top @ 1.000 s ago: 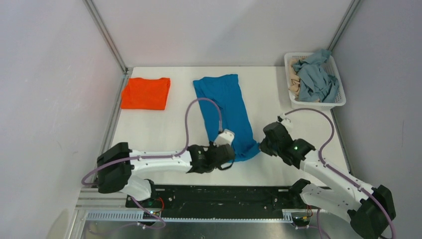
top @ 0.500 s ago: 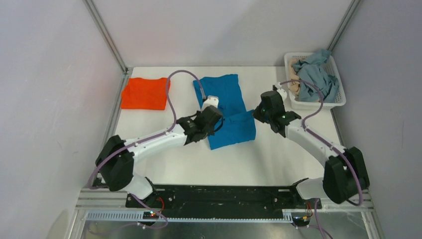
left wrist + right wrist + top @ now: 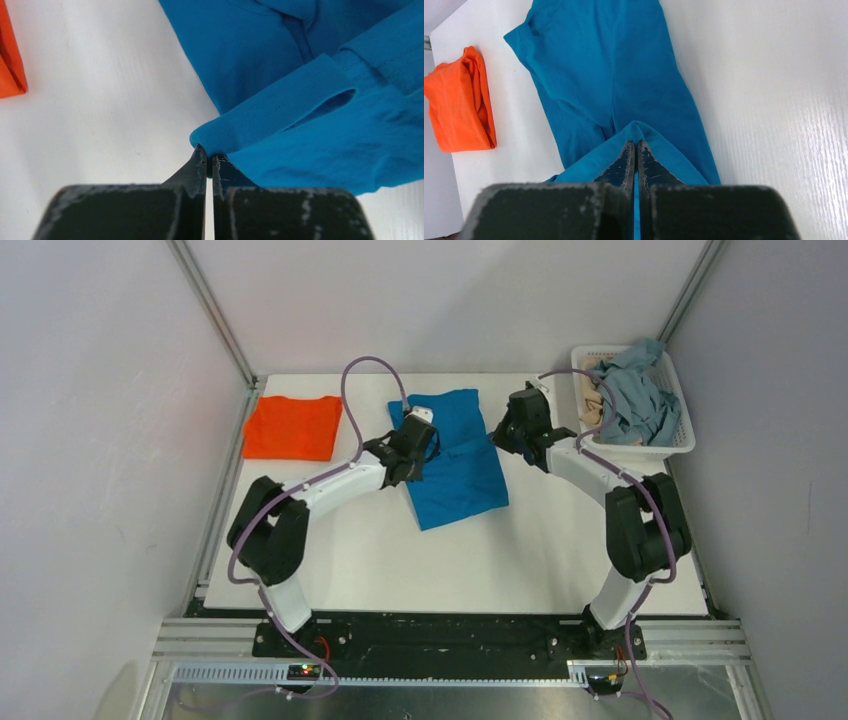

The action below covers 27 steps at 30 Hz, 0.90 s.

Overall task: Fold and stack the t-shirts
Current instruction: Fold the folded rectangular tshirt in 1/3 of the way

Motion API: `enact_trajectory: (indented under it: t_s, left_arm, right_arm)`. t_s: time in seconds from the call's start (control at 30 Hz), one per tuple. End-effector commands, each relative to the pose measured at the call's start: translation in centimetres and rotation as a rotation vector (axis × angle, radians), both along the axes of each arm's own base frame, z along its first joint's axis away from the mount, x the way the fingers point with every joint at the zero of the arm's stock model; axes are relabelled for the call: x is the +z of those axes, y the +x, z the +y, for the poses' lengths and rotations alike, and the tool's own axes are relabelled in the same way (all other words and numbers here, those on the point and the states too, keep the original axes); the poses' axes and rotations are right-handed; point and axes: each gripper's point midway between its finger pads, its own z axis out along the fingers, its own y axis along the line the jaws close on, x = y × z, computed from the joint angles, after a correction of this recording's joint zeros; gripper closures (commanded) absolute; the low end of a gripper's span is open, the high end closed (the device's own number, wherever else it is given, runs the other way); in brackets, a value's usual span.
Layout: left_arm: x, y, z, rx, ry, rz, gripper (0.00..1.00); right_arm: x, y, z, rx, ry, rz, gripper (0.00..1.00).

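Folding, seen from above: shirt (image 3: 455, 455) lies toward the far edge of the tabletop (image 3: 340, 540), near half doubled over. Left wrist: left end effector (image 3: 209, 159) pinched tight on a hem corner. Right wrist: right end effector (image 3: 635, 150) likewise clamps cloth. Next I'd lay both corners flat, then release.

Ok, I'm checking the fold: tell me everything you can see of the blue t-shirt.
The blue t-shirt is plain, soft-looking knit with stitched hems. It lies on the white table, its near end doubled over the far part, which lies flat. The left end effector is shut on one folded corner, the right end effector on the other.
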Motion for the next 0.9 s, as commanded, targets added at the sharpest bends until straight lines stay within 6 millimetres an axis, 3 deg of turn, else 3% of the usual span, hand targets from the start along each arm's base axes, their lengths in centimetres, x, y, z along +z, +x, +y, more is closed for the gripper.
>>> enact_trajectory:
  t_s: [0.0,0.13,0.37,0.47,0.53,0.57,0.6,0.7,0.73,0.77,0.83,0.87]
  left_arm:
    - [0.2,1.9,-0.8,-0.062,0.000,0.002,0.97]
    - [-0.5,2.9,-0.5,-0.045,-0.001,0.016,0.89]
    - [-2.2,4.2,-0.8,-0.036,-0.043,0.069,0.84]
    - [-2.8,4.5,-0.9,-0.026,-0.046,0.080,0.72]
    - [-2.5,5.0,-0.6,-0.008,-0.051,0.070,0.56]
    - [-2.0,5.4,-0.5,0.003,-0.054,0.057,0.52]
    - [-1.5,5.7,-0.2,0.018,-0.044,0.041,0.38]
    - [1.7,6.5,0.3,0.038,-0.044,-0.026,0.14]
    - [2.4,6.5,0.4,0.040,-0.048,-0.040,0.04]
    - [3.7,6.4,0.4,0.042,-0.070,-0.062,0.02]
    - [5.1,5.6,0.5,0.044,-0.107,-0.078,0.00]
    - [4.7,4.9,0.6,0.042,-0.113,-0.062,0.00]
  right_arm:
    - [1.2,2.4,-0.5,-0.026,-0.016,-0.049,1.00]
    - [0.1,3.3,-0.7,-0.028,-0.007,-0.028,1.00]
    - [-2.3,4.8,0.4,0.021,0.030,0.021,1.00]
    - [-3.0,5.6,1.2,0.054,0.060,0.039,0.97]
    - [-3.0,6.0,1.5,0.063,0.071,0.049,0.77]
    - [-3.2,6.0,1.4,0.067,0.069,0.063,0.55]
    - [-2.6,6.4,1.6,0.068,0.070,0.057,0.47]
    - [-1.5,6.5,1.0,0.056,0.031,0.059,0.17]
    - [-0.4,6.7,0.7,0.047,0.017,0.036,0.10]
    - [0.0,6.4,0.5,0.038,0.001,0.037,0.03]
    - [1.3,5.6,0.2,0.026,-0.024,0.011,0.01]
    - [1.6,4.5,0.2,0.031,-0.036,0.006,0.01]
